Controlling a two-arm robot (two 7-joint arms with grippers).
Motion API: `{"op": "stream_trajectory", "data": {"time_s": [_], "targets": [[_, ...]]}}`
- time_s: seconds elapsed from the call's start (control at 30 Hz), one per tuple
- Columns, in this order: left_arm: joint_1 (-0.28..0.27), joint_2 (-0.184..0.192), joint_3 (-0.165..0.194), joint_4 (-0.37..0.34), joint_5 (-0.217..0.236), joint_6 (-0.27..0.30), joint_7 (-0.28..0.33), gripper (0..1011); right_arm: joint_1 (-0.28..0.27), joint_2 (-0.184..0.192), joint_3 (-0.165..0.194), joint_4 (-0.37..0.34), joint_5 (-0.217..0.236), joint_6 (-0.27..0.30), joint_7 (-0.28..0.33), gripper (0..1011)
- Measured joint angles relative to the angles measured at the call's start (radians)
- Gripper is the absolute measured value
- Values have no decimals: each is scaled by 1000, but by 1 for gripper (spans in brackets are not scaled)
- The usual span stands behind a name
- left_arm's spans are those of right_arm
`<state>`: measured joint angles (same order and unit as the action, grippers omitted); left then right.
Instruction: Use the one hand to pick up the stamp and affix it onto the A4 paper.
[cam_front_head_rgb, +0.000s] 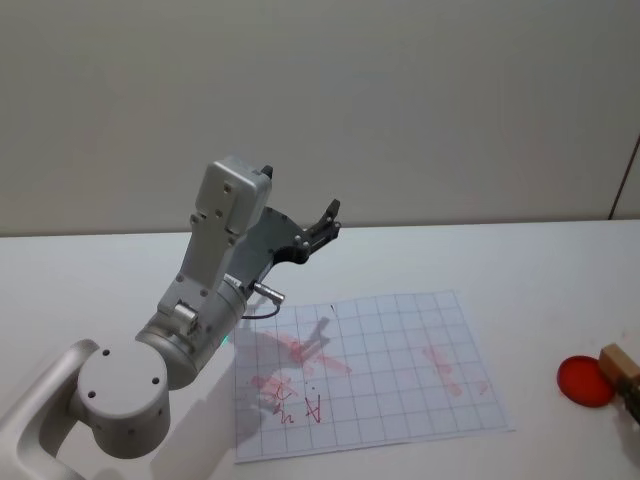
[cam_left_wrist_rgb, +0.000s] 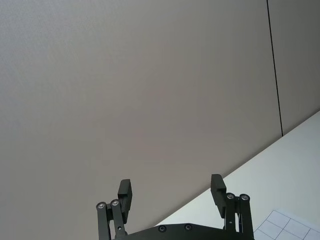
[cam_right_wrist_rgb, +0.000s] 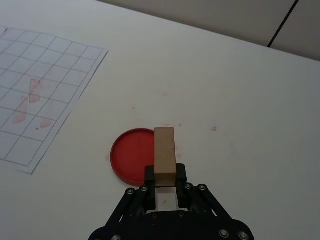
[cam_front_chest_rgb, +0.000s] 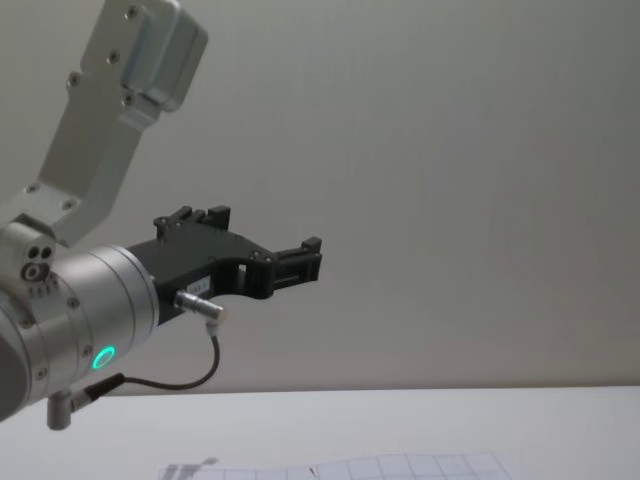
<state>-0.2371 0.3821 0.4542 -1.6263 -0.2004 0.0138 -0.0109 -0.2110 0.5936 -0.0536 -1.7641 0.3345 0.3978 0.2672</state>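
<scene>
- Head view: left gripper (cam_front_head_rgb: 328, 222) raised above the worktop (cam_front_head_rgb: 520, 270); A4 paper (cam_front_head_rgb: 400, 350) bears red marks, illegible. Stamp (cam_front_head_rgb: 620, 366) cut off at the right edge beside the red ink pad (cam_front_head_rgb: 585, 380).
- Left wrist view: fingers (cam_left_wrist_rgb: 124, 194) spread wide, holding nothing.
- Right wrist view: right gripper (cam_right_wrist_rgb: 165, 179) clamps the wooden stamp (cam_right_wrist_rgb: 164, 155) at the edge of the ink pad (cam_right_wrist_rgb: 131, 156).
- Chest view: left gripper (cam_front_chest_rgb: 300, 262) aloft; paper's (cam_front_chest_rgb: 400, 467) far edge visible.

Wooden block stamp (cam_right_wrist_rgb: 164, 156) clamped lengthwise in right gripper (cam_right_wrist_rgb: 165, 175), poised low at the edge of red ink pad (cam_right_wrist_rgb: 131, 155) on worktop. Gridded A4 paper (cam_front_head_rgb: 390, 370) flat, well apart, smudged with red marks.
</scene>
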Motion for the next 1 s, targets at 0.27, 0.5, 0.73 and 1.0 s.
{"op": "stream_trajectory", "data": {"time_s": [0.27, 0.5, 0.73, 1.0], "targets": [[0, 0, 0, 0, 0, 0, 0, 1001, 8, 0, -10, 20, -20, 7, 27, 214], [0, 0, 0, 0, 0, 0, 0, 1001, 29, -9, -21, 35, -34, -2, 46, 214], [0, 0, 0, 0, 0, 0, 0, 1001, 44, -16, -28, 42, -44, -9, 57, 242], [0, 0, 0, 0, 0, 0, 0, 1001, 55, -20, -32, 47, -50, -15, 63, 507]]}}
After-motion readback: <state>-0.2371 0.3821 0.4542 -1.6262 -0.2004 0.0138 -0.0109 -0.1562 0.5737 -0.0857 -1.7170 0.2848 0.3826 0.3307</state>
